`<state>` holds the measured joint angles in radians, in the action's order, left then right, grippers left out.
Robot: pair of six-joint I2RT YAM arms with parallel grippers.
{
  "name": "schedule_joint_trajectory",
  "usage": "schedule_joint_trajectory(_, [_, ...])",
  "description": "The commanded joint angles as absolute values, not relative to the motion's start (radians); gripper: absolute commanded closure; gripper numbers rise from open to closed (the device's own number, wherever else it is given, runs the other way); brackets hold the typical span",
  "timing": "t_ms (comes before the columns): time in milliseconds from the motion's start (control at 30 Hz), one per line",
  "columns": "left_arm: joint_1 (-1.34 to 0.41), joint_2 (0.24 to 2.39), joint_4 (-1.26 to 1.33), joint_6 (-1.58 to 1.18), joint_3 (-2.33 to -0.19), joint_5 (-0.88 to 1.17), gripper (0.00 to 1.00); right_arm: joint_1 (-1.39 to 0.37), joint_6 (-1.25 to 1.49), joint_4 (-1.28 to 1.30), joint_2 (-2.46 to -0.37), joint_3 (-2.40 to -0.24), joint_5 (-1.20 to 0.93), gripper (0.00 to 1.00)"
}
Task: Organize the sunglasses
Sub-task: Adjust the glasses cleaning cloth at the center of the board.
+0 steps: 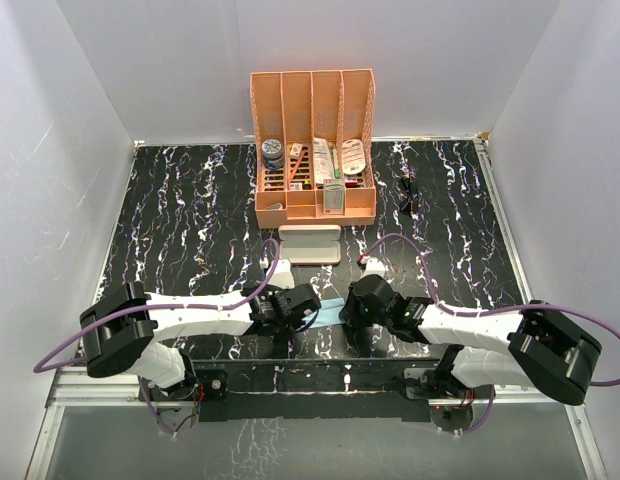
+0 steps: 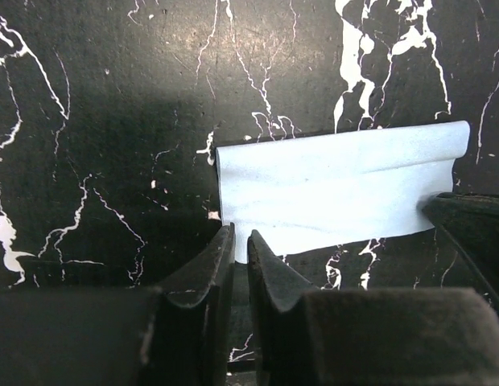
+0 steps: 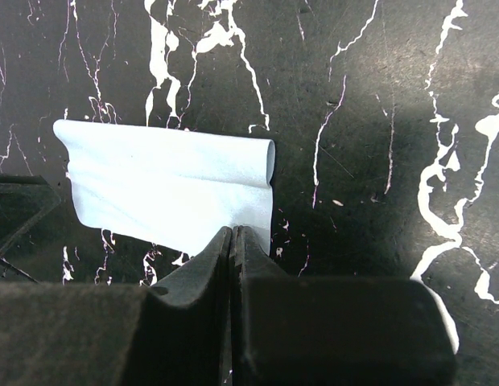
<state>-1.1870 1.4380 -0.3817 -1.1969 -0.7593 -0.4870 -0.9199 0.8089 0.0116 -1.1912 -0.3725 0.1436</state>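
**Both tools at the cloth, sunglasses well off to the far right**

Black marbled worktop (image 1: pixel 190 200). An orange desk organizer (image 1: pixel 313 150) stands at the far edge, and a pink glasses case (image 1: pixel 309 244) lies open just in front of it.

A light blue cloth (image 2: pixel 338 185) lies folded near my arm bases, between the two tools. The left tool (image 2: pixel 240 237) is a narrow slit apart, with the cloth's corner at its tips. I judge it is not gripping. The right tool (image 3: pixel 233 233) is pressed fully together on the cloth's near edge.

The sunglasses (image 1: pixel 408 193) are small, black and thin-framed. They lie on the bare worktop right of the organizer, touching nothing. They are too small in the top view to tell whether they are folded.

I expect them to be very light, stiff but fragile at the hinges, with slick lenses that mark easily. I would grip the bridge or a temple, never the lenses.

They lie well apart from both tools, beyond the right one and towards the far right. That makes it the right arm's reach, once the tool is free of the cloth.
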Motion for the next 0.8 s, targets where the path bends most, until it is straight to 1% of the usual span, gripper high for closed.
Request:
schedule_joint_trajectory(0, [-1.190,1.402,-0.395,-1.251,-0.773,-0.474,0.86,-0.916,0.770,0.022,-1.170,-0.418,0.171,1.00])
schedule_joint_trajectory(33, [-1.192,1.402,-0.396,-1.255,-0.772,-0.474,0.85,-0.916,0.766,0.029,-1.165,-0.423,0.176,1.00])
schedule_joint_trajectory(67, [-1.193,1.403,-0.402,-1.261,-0.773,-0.475,0.82,-0.916,0.762,0.033,-1.160,-0.429,0.178,1.00])
schedule_joint_trajectory(133, [-1.195,1.406,-0.416,-1.272,-0.773,-0.478,0.73,-0.916,0.749,0.040,-1.151,-0.445,0.175,0.96])
schedule_joint_trajectory(200, [-1.198,1.412,-0.429,-1.284,-0.777,-0.483,0.67,-0.916,0.742,0.046,-1.139,-0.456,0.170,0.94])
schedule_joint_trajectory(300, [-1.205,1.425,-0.445,-1.296,-0.788,-0.491,0.61,-0.916,0.732,0.051,-1.115,-0.468,0.168,0.91])
schedule_joint_trajectory(367, [-1.209,1.442,-0.457,-1.304,-0.799,-0.496,0.61,-0.916,0.726,0.060,-1.096,-0.477,0.169,0.91])
schedule_joint_trajectory(567, [-1.215,1.511,-0.489,-1.319,-0.842,-0.516,0.64,-0.915,0.723,0.096,-1.035,-0.482,0.168,0.89])
schedule_joint_trajectory(767, [-1.216,1.542,-0.509,-1.333,-0.859,-0.516,0.71,-0.916,0.728,0.121,-0.984,-0.462,0.175,0.89])
